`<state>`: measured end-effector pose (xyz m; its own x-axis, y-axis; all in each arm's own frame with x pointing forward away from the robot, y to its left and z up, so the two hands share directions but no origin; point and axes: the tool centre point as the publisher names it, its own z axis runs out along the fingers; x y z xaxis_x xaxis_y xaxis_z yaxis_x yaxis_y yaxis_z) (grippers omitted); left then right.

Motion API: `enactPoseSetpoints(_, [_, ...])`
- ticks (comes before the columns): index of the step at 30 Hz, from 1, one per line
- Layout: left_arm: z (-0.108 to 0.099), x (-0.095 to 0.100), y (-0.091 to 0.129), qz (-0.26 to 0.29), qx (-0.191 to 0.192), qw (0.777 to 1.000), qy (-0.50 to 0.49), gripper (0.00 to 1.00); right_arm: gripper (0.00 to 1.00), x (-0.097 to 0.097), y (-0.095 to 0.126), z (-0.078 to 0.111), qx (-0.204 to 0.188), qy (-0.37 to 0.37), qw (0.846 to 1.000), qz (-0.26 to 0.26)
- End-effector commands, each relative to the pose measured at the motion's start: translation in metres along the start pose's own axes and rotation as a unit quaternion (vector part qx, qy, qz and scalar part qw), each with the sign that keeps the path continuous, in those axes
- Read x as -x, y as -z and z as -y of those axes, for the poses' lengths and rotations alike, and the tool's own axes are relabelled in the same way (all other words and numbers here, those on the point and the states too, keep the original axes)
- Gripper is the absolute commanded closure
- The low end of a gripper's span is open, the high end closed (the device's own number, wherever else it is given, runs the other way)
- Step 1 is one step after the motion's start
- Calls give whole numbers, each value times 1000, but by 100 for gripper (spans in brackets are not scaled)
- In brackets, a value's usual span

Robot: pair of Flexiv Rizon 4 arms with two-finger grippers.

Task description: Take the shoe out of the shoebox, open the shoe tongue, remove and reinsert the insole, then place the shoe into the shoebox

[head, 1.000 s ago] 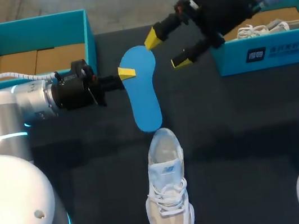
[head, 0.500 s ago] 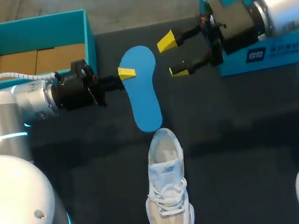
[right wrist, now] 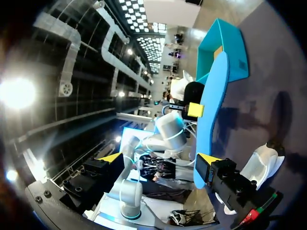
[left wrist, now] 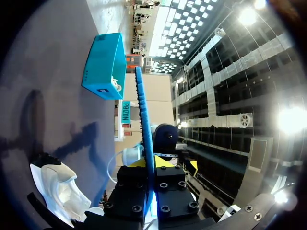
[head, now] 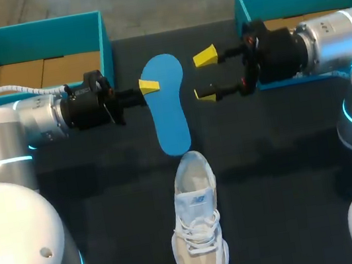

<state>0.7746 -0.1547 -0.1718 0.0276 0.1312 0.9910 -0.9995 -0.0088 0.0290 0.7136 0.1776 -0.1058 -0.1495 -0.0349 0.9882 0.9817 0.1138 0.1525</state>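
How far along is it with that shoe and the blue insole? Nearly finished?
About halfway. Done: the shoe stands on the table, out of its box, and the blue insole is out of the shoe. In hand: the left gripper pinches the insole's edge; the right gripper is open beside it, not touching. Left: put the insole back in, then set the shoe into a shoebox.

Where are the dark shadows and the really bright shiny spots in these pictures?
Head view: even light, only a faint shadow on the table right of the shoe. Left wrist view: dark shadows fall on the table, and ceiling lamps glare strongly. Right wrist view: one glaring white patch, plus a shadow beside the insole.
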Motion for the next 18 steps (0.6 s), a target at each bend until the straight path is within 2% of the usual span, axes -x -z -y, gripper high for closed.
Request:
enactPoseSetpoints(1, [0, 0, 0, 1, 0, 1000, 0, 100, 0, 0, 1, 0, 0, -1, 1000, 9])
enactPoseSetpoints(18, [0, 0, 0, 1, 0, 1000, 0, 100, 0, 1, 5, 1, 4, -2, 1000, 14])
